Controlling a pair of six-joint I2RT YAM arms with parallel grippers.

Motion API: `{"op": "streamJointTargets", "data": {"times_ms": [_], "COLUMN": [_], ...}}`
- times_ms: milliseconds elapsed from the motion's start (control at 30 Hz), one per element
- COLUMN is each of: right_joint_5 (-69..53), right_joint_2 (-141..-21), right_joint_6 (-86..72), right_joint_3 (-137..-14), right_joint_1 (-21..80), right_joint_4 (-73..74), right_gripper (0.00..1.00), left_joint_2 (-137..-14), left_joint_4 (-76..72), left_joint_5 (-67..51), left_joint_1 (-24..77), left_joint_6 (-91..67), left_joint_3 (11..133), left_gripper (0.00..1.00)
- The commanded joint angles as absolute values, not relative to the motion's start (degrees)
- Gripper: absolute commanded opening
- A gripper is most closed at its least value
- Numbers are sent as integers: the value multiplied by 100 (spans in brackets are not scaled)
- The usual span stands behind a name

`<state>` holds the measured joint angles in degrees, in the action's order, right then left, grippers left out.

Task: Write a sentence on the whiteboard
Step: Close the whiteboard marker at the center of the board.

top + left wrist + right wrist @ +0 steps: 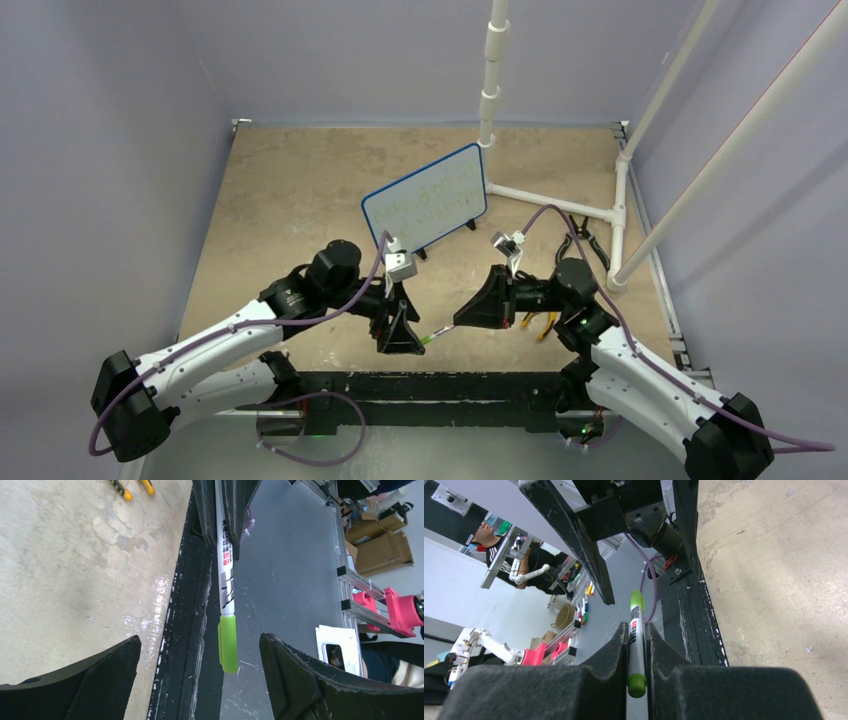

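Observation:
The blue-framed whiteboard [425, 206] stands tilted at mid-table, and the sentence [432, 196] crosses it as two faint green handwritten rows. A white marker [635, 641] with a green cap [227, 644] is clamped in my right gripper [637, 634], which is shut on its barrel. The capped end points toward my left gripper [200, 672], whose jaws stand wide open on either side of the cap without touching it. In the top view both grippers, the left [402, 338] and the right [478, 306], meet over the table's near edge, with the marker [437, 336] between them.
A white pipe frame [556, 202] stands at the back right. A yellow-handled tool [541, 324] lies by the right arm. The black rail of the table's near edge [187, 630] runs under the marker. Grey walls enclose the table on three sides.

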<state>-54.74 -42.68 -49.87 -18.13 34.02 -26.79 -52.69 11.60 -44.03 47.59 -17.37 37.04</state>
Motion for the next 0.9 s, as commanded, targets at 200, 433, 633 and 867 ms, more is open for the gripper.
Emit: {"op": "streamJointTargets", "data": {"times_ms": [200,433,633,867], "right_joint_5": [-5388,-5274,-5444,-5597], "right_joint_2": [-4189,-4223,-4461,-4753], "right_joint_6": [-4810,-4698,-4463,-4118], "right_joint_3": [-2169,-2249,-2218,-2043], "right_joint_1": [3419,3418,3419,3449], "right_joint_4": [-2524,-2375,-2255,-2177], "right_gripper": [0,0,0,0], "left_joint_2": [-5556,-5645,-5530,-5802], "left_joint_4": [1151,1196,1011,385], "left_joint_5": [-4509,-4488,-4055,-3652], "left_joint_1": [5116,5236,5282,5291], "left_joint_6": [-1668,-1592,-1380,-1159], "left_joint_3": [4008,4047,3986,4137], "left_gripper": [55,1,0,0]}}
